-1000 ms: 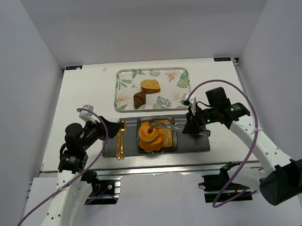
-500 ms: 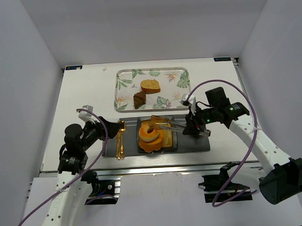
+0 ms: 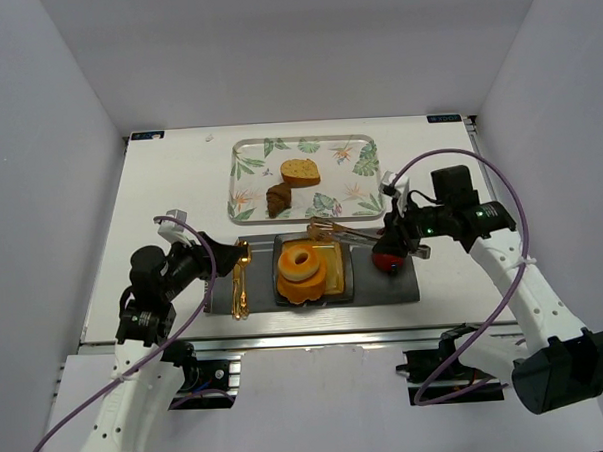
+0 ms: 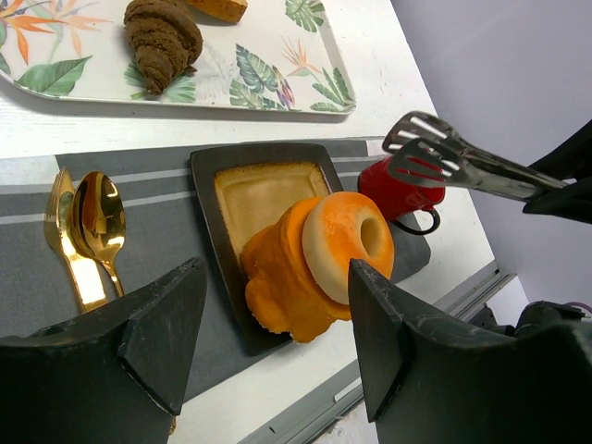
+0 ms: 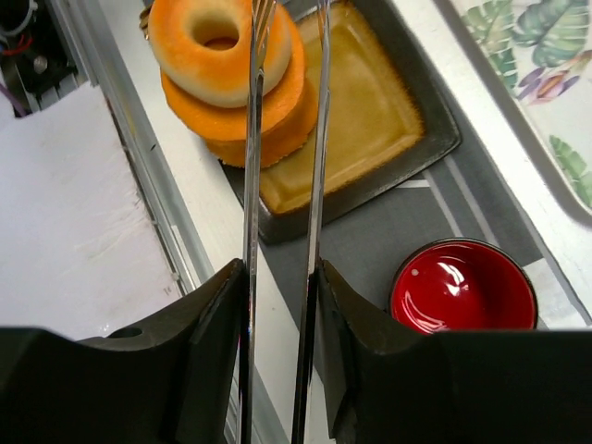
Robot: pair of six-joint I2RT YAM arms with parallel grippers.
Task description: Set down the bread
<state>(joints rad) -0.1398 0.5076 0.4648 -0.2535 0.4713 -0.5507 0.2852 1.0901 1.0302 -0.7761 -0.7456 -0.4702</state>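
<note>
A glazed ring of bread point(image 3: 301, 259) leans on an orange pastry on the dark square plate point(image 3: 340, 274); it also shows in the left wrist view point(image 4: 347, 242) and the right wrist view point(image 5: 217, 37). My right gripper point(image 3: 400, 244) point(image 5: 277, 351) is shut on metal tongs point(image 3: 337, 231) point(image 5: 314, 139). The tongs' blades are apart, with nothing between them, just right of the ring. My left gripper point(image 3: 208, 258) point(image 4: 277, 342) hangs open and holds nothing, over the mat's left end.
A leaf-print tray point(image 3: 249, 158) at the back holds a bread slice point(image 3: 300, 171) and a chocolate croissant point(image 3: 278, 198). A red cup point(image 3: 387, 261) sits right of the plate. A gold spoon point(image 4: 99, 217) and fork point(image 4: 69, 250) lie on the left of the grey mat.
The tongs have let go of the ring of bread and pulled back to the right with the right arm. The ring now rests on the orange pastry. The left arm is still.
</note>
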